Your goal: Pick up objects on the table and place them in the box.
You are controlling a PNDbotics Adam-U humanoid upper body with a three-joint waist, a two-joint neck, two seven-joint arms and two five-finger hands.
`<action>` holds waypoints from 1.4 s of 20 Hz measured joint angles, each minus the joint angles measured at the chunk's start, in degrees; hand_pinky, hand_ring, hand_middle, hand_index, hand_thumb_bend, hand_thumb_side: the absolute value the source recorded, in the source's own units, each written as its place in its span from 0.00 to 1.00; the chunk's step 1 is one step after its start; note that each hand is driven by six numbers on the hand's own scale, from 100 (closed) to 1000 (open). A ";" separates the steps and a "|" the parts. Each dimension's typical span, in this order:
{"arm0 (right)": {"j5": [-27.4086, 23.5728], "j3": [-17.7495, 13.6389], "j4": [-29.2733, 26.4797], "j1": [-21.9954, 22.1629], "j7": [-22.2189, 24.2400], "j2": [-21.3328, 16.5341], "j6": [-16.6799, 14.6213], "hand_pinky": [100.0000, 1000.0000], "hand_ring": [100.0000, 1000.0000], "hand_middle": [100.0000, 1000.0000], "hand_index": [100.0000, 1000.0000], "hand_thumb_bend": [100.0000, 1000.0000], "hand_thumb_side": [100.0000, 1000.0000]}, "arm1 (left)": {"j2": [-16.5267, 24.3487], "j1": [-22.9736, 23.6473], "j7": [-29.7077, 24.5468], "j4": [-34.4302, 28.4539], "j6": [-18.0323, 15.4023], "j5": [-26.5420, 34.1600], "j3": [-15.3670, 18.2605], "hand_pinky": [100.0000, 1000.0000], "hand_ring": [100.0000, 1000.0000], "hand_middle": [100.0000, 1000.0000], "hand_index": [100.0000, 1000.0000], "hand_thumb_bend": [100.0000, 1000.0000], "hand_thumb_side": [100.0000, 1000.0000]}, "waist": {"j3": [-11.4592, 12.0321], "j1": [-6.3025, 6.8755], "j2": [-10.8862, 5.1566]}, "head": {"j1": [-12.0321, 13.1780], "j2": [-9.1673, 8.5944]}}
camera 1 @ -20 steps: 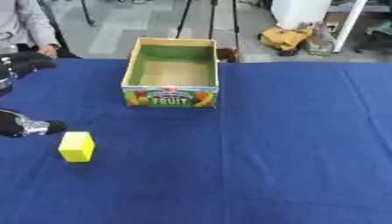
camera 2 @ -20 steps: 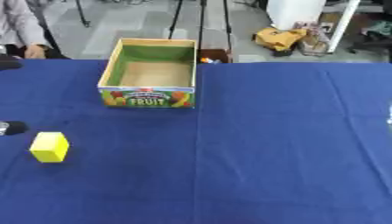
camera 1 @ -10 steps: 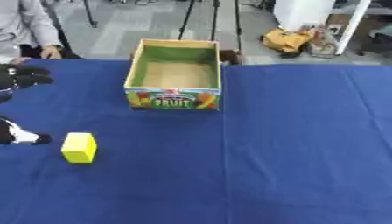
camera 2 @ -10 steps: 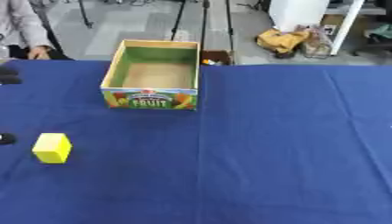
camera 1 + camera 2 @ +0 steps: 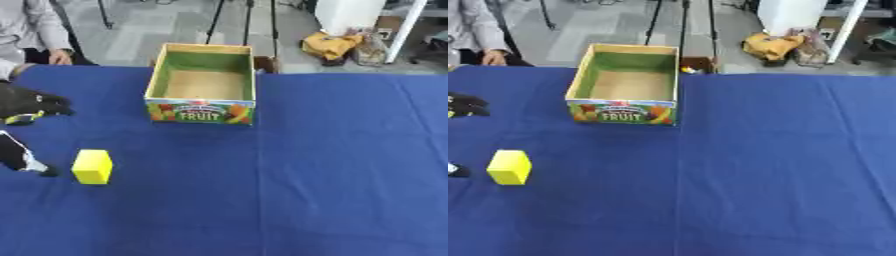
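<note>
Yellow block point(image 5: 92, 166) sits on the blue table point(image 5: 332, 175), toward the near left, standing free with nothing touching it. Just to its left, at the edge of the left eye view, part of the robot's left hand point(image 5: 19, 156) shows as a black and silver shape whose tip ends just beside the block's left face, with a narrow strip of blue cloth between them. Only part of the hand is in the picture, but its fingers are spread wide.

Farther back along the same left edge lies another dark shape point(image 5: 31, 104) with a small yellowish mark beneath it; it is the other finger of the same hand.

The open cardboard box point(image 5: 203, 82), printed with fruit and the word FRUIT on its near wall, stands well behind and to the right of the block, near the far edge of the table. Its inside is green-walled with a bare brown floor, and nothing lies in it.

The right hand shows in neither view.
</note>
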 measured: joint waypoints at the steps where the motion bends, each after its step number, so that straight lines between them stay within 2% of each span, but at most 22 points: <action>1: -0.01 0.00 0.00 0.00 0.02 0.00 0.01 0.74 0.84 0.73 0.86 0.00 0.96 | -0.64 -0.98 -0.83 1.19 -0.32 -0.03 -0.55 0.80 0.93 0.98 1.00 0.62 0.63 | -0.02 -0.01 0.03 | 0.03 0.00; 8: -0.05 0.01 0.00 0.00 0.13 0.02 0.09 0.74 0.84 0.73 0.86 0.00 0.96 | -5.21 -5.92 -6.75 8.38 -1.50 1.04 -2.11 0.79 0.91 0.95 1.00 0.59 0.61 | -0.16 -0.01 0.34 | 0.48 -0.43; 15: -0.05 0.00 0.00 0.00 0.14 0.18 0.14 0.74 0.84 0.73 0.86 0.00 0.97 | -8.54 -8.86 -12.02 11.95 0.06 2.16 -2.35 0.78 0.89 0.91 1.00 0.55 0.60 | -0.31 -0.03 0.54 | 0.69 -0.47; 28: -0.09 -0.03 0.00 0.00 -0.17 0.56 0.41 0.74 0.84 0.72 0.86 0.00 0.97 | -10.86 -9.48 -13.11 16.10 0.75 1.05 -3.66 0.78 0.86 0.87 1.00 0.56 0.59 | -0.61 -0.10 0.91 | 1.01 -0.49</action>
